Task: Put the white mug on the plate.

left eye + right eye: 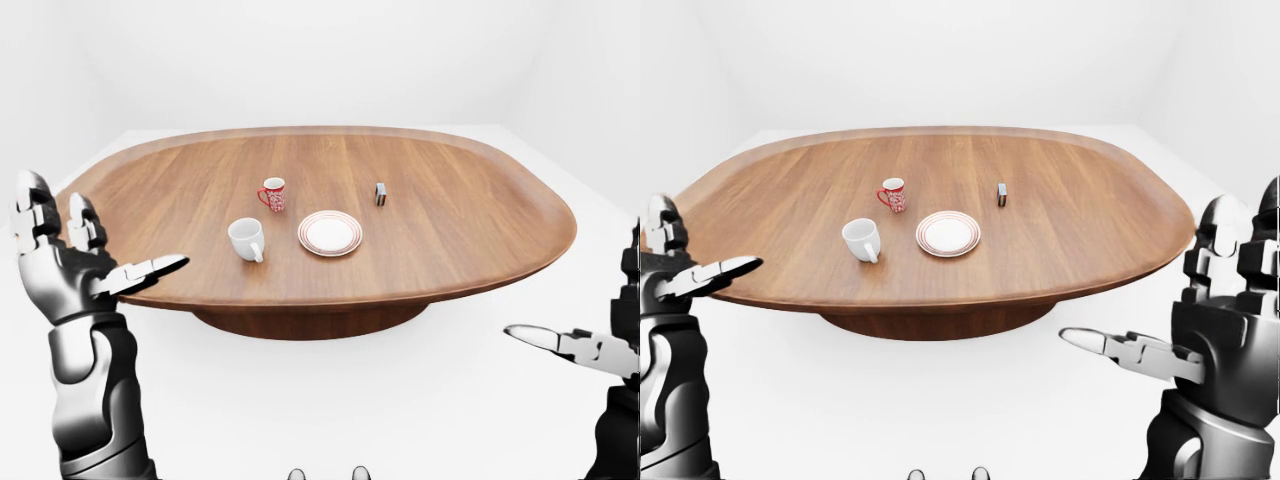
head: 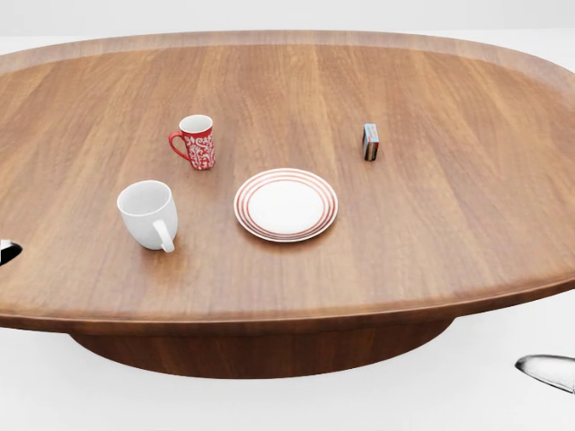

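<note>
A plain white mug (image 2: 150, 213) stands upright on the oval wooden table (image 2: 449, 233), its handle toward the view's bottom. A white plate with red rings (image 2: 286, 205) lies just to its right, apart from it. My left hand (image 1: 75, 262) is open and empty at the left of the left-eye view, short of the table's near edge and well left of the mug. My right hand (image 1: 1200, 320) is open and empty at the lower right of the right-eye view, off the table.
A red patterned mug (image 2: 197, 142) stands above and between the white mug and the plate. A small dark box (image 2: 370, 142) stands upright to the upper right of the plate. White floor and walls surround the table.
</note>
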Motion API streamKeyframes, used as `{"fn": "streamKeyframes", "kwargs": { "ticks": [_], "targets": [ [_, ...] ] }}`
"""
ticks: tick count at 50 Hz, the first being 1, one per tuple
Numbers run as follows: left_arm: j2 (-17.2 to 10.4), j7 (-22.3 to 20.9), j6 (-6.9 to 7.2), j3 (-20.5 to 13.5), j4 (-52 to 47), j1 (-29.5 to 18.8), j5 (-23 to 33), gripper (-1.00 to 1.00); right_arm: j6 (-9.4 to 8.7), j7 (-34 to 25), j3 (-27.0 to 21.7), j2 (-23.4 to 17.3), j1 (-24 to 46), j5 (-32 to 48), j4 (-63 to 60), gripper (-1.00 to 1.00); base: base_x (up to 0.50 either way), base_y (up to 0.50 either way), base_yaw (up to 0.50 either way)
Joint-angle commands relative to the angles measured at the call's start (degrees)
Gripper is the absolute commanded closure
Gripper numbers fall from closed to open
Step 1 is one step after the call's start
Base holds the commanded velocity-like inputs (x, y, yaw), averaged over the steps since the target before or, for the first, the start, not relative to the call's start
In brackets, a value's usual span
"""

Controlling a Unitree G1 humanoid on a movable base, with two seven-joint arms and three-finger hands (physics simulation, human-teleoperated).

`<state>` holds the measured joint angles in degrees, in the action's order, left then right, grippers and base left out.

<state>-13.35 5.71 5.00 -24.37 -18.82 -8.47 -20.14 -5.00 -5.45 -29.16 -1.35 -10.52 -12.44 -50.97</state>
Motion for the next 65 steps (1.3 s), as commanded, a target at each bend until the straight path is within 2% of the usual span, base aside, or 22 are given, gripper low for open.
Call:
{"fn": "streamKeyframes", "kwargs": {
  "ticks": [1,6,8,11,20,42,56,65],
  "targets": [
    [-9.0,8.7,0.0,-12.2,-5.7,-3.4,-14.0,-1.0,0.0,5.6,-8.6,-5.4,-6.6,-11.3,-9.0,-1.0,0.0,0.0,0.0],
    [-10.5,11.4,0.0,-12.6,-5.4,-2.9,-16.3,-1.0,0.0,10.9,-11.1,-10.4,-10.8,-18.9,-9.0,-1.0,0.0,0.0,0.0],
    [-10.7,12.0,0.0,-12.7,-5.2,-3.0,-16.9,-1.0,0.0,11.5,-12.2,-10.6,-11.4,-20.1,-9.0,-1.0,0.0,0.0,0.0],
    [-10.8,12.3,0.0,-12.3,-5.3,-2.7,-16.9,-1.0,0.0,9.7,-12.5,-8.1,-12.3,-18.9,-9.0,-1.0,0.0,0.0,0.0],
    [-11.0,12.4,0.0,-11.9,-5.2,-2.7,-16.6,-1.0,0.0,6.9,-13.0,-5.6,-9.8,-15.8,-9.0,-1.0,0.0,0.0,0.0],
    [-10.6,11.7,0.0,-11.2,-3.6,-3.0,-15.3,-1.0,0.0,6.3,-12.0,-5.4,-10.0,-14.5,-9.0,-1.0,0.19,0.0,0.0],
    [-10.7,11.9,0.0,-11.5,-4.6,-2.9,-15.6,-1.0,0.0,4.4,-12.6,-3.8,-9.2,-13.2,-9.0,-1.0,0.28,0.0,0.0],
    [-10.9,12.2,0.0,-11.8,-5.1,-2.8,-16.0,-1.0,0.0,5.4,-12.2,-4.7,-10.0,-13.9,-9.0,-1.0,0.28,0.0,0.0]
  ]
}}
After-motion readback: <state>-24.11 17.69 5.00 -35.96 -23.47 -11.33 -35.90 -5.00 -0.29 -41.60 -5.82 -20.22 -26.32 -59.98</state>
